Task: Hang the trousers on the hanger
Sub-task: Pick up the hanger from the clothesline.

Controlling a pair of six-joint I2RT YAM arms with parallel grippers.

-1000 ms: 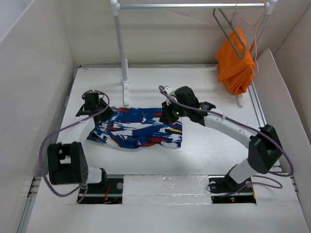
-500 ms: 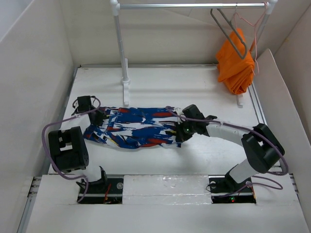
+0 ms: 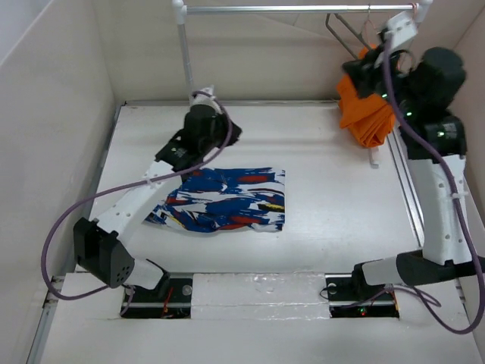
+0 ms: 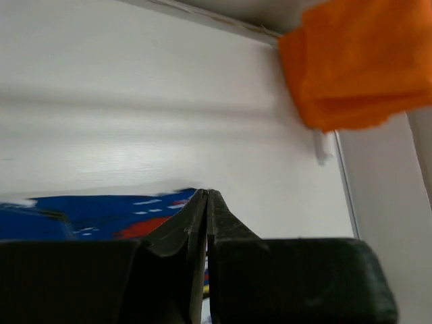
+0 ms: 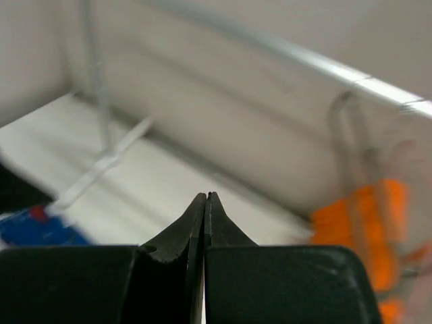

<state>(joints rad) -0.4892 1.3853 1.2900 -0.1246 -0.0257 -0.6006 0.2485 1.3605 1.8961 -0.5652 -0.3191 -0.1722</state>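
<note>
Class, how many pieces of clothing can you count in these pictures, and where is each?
2. The trousers lie spread on the table, left of centre. The orange garment hangs below the rail at back right, partly hidden by the right arm, which may hide more.

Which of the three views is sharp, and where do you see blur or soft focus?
Top view: evenly lit and sharp, the trousers print is crisp, shadows are only soft. Left wrist view: the trousers edge is smeared and the orange garment is soft. Right wrist view: the most blurred, with the rail streaky; the shut right end effector looks clearer.
</note>
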